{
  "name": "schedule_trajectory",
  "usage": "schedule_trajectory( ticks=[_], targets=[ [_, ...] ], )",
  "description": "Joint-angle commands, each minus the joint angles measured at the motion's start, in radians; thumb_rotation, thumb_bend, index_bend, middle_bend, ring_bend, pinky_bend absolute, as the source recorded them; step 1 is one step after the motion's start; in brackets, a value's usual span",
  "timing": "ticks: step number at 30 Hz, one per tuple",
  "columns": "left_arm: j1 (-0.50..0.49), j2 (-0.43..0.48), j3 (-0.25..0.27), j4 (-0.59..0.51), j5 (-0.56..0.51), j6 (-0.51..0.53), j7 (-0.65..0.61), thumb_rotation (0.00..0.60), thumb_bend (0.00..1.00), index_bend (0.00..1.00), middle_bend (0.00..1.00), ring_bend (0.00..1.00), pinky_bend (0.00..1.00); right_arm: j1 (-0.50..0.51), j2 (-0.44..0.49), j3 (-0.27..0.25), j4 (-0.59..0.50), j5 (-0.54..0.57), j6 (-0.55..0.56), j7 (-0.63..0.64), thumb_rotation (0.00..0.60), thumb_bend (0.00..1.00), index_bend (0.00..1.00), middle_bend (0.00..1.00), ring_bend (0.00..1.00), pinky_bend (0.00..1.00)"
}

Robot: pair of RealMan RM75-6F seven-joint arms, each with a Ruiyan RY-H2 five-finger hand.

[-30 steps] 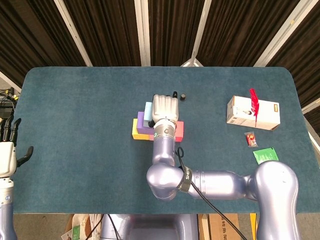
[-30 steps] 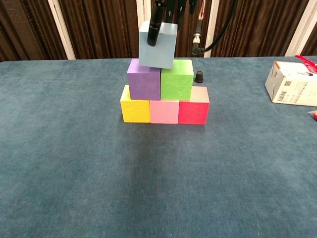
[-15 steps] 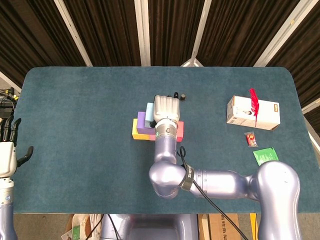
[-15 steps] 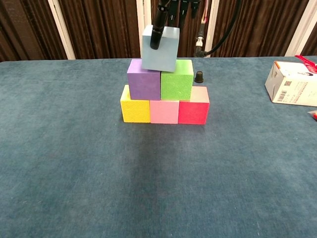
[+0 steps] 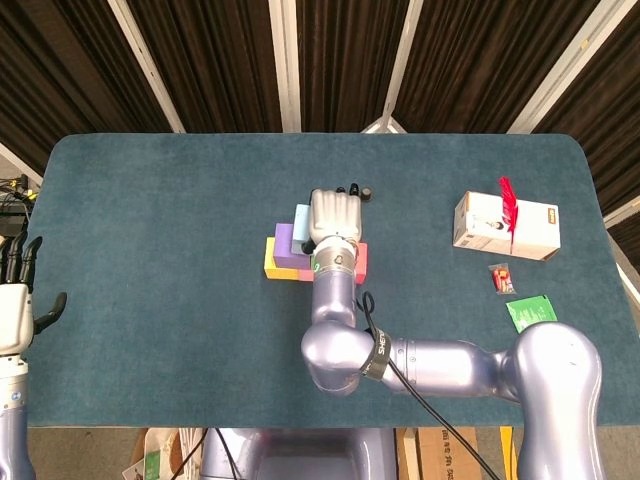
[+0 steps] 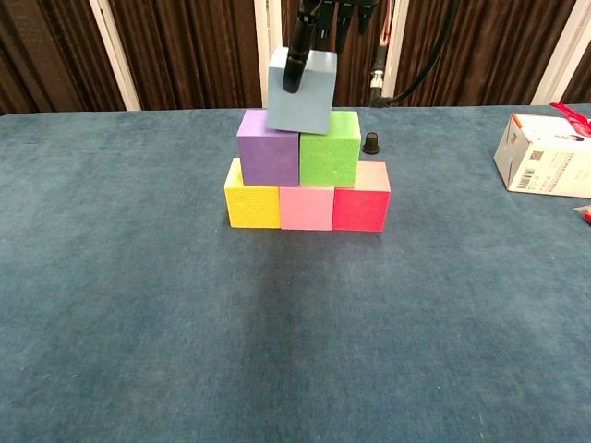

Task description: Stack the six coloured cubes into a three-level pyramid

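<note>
The right hand (image 5: 335,215), clamped on the pale blue foam cube (image 6: 301,90), has edged it rightward over the purple cube (image 6: 268,148) and green cube (image 6: 330,149) — the pyramid's capstone nearly centred; left hand (image 5: 12,305) idle, fingers apart.

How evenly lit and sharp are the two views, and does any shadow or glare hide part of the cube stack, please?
Chest view: even, soft light, all sharp; a faint darker band crosses the table in front of the stack, but the light blue cube and purple cube show clearly, without glare. Head view: also sharp; the right hand, not shadow, covers most of the stack.
</note>
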Motion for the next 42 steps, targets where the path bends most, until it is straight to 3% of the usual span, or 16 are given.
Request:
schedule_trajectory(
  ticks=[1, 42],
  targets=[
    [0.000, 0.000, 0.000, 0.000, 0.000, -0.001, 0.000, 0.600, 0.36, 0.05, 0.00, 0.00, 0.00, 0.000, 0.000, 0.000, -0.001, 0.003, 0.000, -0.001, 0.600, 0.35, 0.42, 0.34, 0.16, 0.00],
    [0.000, -0.004, -0.003, -0.001, -0.004, 0.003, 0.010, 0.600, 0.36, 0.05, 0.00, 0.00, 0.00, -0.016, 0.012, -0.007, -0.019, 0.004, 0.001, 0.004, 0.600, 0.35, 0.35, 0.29, 0.07, 0.00]
  ],
)
